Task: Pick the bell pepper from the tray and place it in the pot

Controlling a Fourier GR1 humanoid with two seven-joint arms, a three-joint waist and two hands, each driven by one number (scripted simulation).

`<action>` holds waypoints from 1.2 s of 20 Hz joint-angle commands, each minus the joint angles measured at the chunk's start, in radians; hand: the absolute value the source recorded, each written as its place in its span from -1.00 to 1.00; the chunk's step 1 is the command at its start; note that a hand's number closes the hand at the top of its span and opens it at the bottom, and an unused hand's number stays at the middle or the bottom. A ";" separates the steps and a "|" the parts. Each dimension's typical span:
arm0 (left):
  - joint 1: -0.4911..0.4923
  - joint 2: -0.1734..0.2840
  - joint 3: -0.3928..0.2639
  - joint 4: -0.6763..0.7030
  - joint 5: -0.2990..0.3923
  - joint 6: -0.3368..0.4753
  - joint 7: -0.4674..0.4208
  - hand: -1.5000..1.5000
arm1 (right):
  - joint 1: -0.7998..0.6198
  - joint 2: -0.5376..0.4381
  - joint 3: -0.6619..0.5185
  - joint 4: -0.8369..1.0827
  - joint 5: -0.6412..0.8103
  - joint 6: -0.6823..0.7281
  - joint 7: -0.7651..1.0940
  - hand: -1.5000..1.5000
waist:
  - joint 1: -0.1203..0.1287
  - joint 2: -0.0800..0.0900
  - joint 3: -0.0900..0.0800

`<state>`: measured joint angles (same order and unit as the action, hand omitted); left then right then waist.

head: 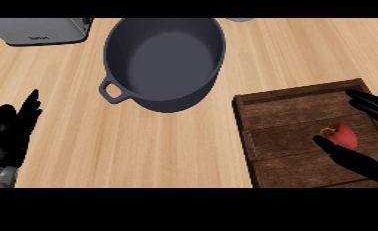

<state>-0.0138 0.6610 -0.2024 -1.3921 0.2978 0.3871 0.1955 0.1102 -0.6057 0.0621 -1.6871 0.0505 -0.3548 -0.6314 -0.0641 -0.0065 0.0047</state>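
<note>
While the bell pepper (342, 135) lies on the wooden tray (295, 115), the right hand (353, 158) brackets it with spread fingers, none yet curled round it, so it isn't grasped yet; for the task, I judge, the fingers must still close, lift, and carry it left to the pot (164, 62). Left hand (16, 130) rests open at the left edge

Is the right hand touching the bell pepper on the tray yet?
Cannot tell. In the head view the right hand brackets the bell pepper on the tray; one finger's outline meets it, but contact isn't plainly shown.
</note>
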 commanded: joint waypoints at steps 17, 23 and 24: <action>-0.046 -0.020 -0.020 -0.051 -0.065 0.009 0.127 0.00 | 0.686 -0.315 -0.199 -0.430 0.501 0.101 0.518 -1.00 | 0.046 0.007 -0.010; -0.089 -0.017 -0.015 -0.082 -0.087 -0.020 0.195 0.00 | 0.611 -0.290 -0.126 -0.561 0.609 0.272 0.763 -1.00 | 0.068 0.007 -0.006; -0.065 -0.048 -0.001 -0.048 -0.094 -0.013 0.149 0.00 | 0.565 -0.283 -0.143 -0.532 0.582 0.309 0.759 -1.00 | 0.068 0.008 -0.005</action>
<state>-0.0844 0.6263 -0.2177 -1.4336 0.2112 0.3906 0.3415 0.7406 -0.8995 -0.0983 -2.1960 0.5960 -0.1472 0.0115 -0.0084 0.0004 -0.0023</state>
